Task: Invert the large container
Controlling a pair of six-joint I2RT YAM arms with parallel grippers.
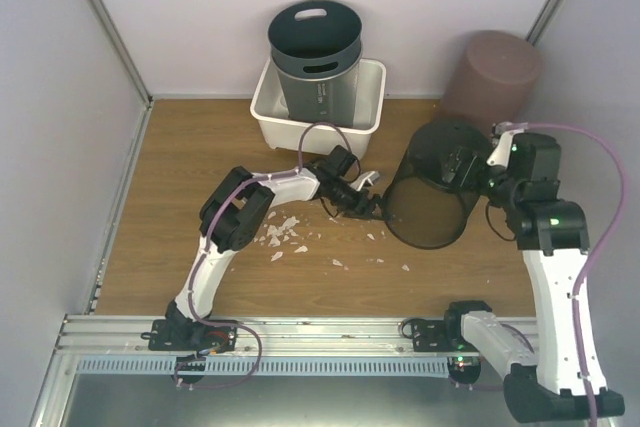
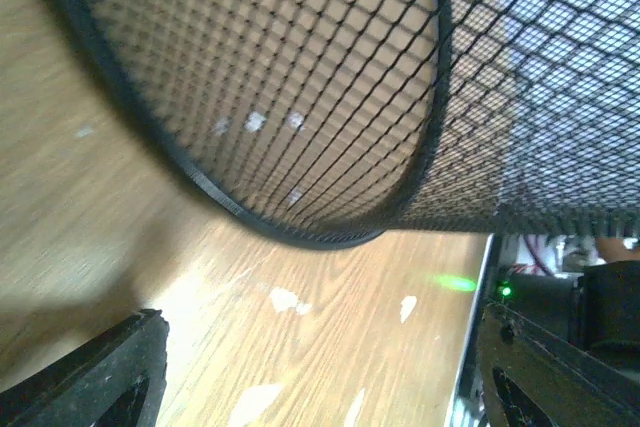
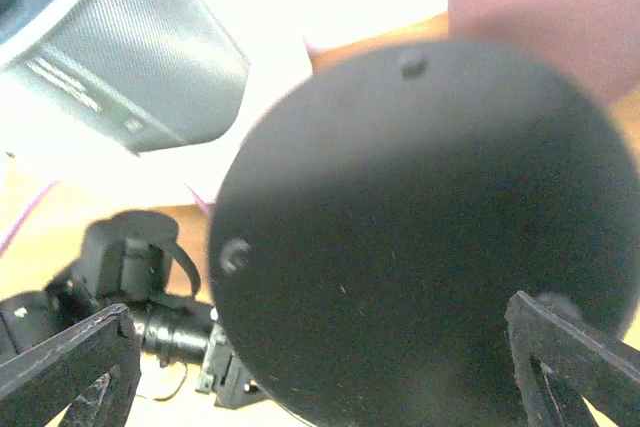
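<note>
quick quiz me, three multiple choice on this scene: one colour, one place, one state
1. What colour is the mesh basket? A white, B black, C red
2. Where does the grey bin stand? A in the white tub, B on a shelf, C inside the mesh basket
3. How does the mesh basket lie? A upright on its base, B flat upside down, C tipped on its side

Answers:
1. B, since its mesh wall and rim are black in every view.
2. A, since the tub's white walls surround the bin's foot.
3. B, since its open mouth faces down in the top view and its solid base faces the right wrist camera.
</note>
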